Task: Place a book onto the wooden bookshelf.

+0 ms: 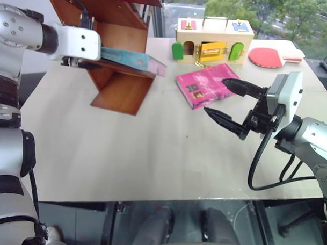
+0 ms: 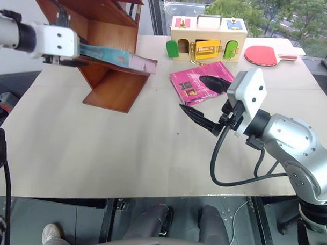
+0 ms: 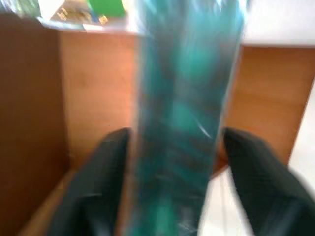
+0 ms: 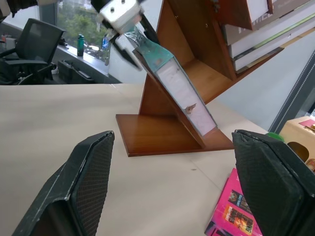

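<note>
The teal-green book [image 1: 134,59] lies along a slanted board of the reddish-brown wooden bookshelf [image 1: 121,91], its pinkish page edge [image 4: 183,96] facing outward. My left gripper [image 3: 174,135] is at the book's upper end, open. Its black fingers [image 3: 98,177] stand on either side of the cover with small gaps. My right gripper [image 1: 214,95] hovers open over the table to the right of the shelf, above the magenta book, with nothing between its fingers [image 4: 88,182].
A magenta-pink book [image 1: 199,87] lies flat on the pale table [image 1: 124,164]. Behind it stand a pale wooden box with coloured doors [image 1: 213,41] and a red paddle [image 1: 268,56]. Other books [image 4: 256,44] sit on an upper shelf.
</note>
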